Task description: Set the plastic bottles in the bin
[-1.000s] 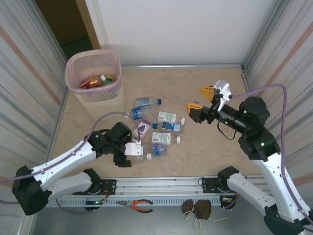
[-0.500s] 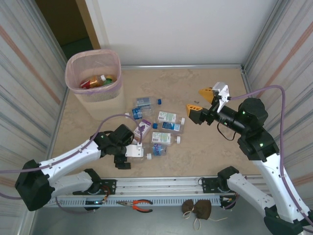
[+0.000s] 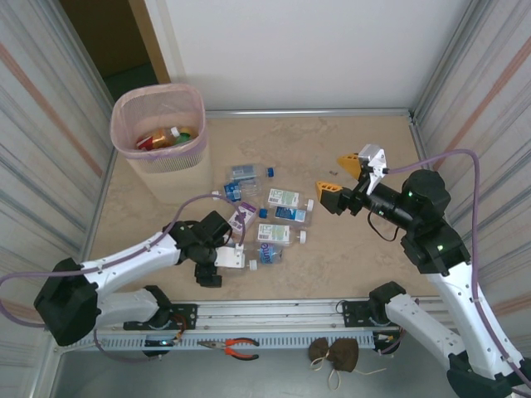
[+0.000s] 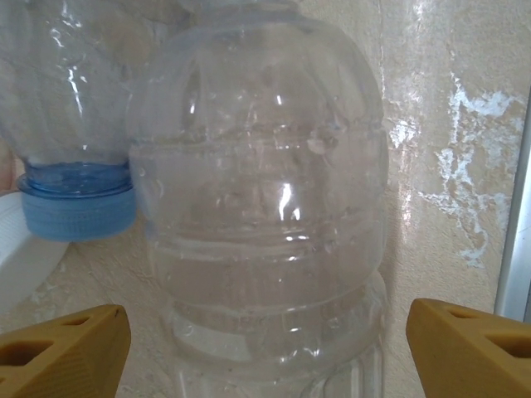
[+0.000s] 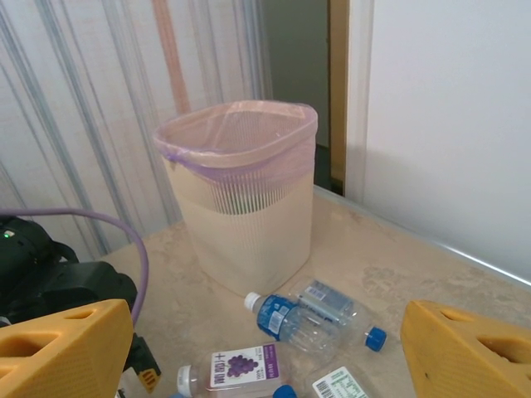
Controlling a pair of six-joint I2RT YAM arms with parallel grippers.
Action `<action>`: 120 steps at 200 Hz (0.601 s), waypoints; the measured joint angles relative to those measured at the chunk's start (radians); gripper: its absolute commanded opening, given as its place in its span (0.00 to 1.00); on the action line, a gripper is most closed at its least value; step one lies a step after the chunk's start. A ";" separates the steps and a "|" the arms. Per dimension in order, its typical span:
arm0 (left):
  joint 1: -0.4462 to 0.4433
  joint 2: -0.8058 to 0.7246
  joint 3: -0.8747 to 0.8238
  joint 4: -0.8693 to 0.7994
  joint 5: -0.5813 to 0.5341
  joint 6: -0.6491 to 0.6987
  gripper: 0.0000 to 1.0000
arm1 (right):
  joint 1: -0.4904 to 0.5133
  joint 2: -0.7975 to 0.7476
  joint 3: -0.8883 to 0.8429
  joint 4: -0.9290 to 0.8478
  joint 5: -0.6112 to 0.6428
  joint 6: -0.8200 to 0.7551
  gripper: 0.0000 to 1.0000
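The left gripper (image 4: pixel 265 352) sat low on the table (image 3: pixel 348 249), its 2 yellow fingers (image 4: pixel 66 348) spread wide on either side of a clear bottle (image 4: pixel 261 232). The close view left it unclear whether they touched it. The blue cap (image 4: pixel 76 207) of a second bottle lay just beside it. The right gripper (image 3: pixel 338 174) hung above the table, jaws apart and empty. About 6 plastic bottles (image 3: pixel 284 198) lay clustered between the arms. Several more lay inside the bin (image 3: pixel 197 141) at the far left corner.
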 measured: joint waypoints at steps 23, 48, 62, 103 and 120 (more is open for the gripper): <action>0.000 0.031 0.000 0.000 0.000 0.000 0.84 | -0.004 -0.002 -0.008 0.010 -0.006 0.000 0.83; 0.000 0.058 0.000 0.000 0.003 0.000 0.84 | -0.009 -0.012 -0.019 0.018 -0.019 0.000 0.83; 0.000 0.060 0.000 0.000 0.004 0.000 0.83 | -0.011 -0.021 -0.022 0.018 -0.023 0.000 0.84; 0.000 0.090 0.000 0.000 0.020 -0.002 0.75 | -0.019 -0.058 -0.039 0.025 -0.027 0.000 0.84; 0.000 0.100 0.000 0.000 0.024 -0.001 0.71 | -0.026 -0.070 -0.039 0.025 -0.027 0.000 0.84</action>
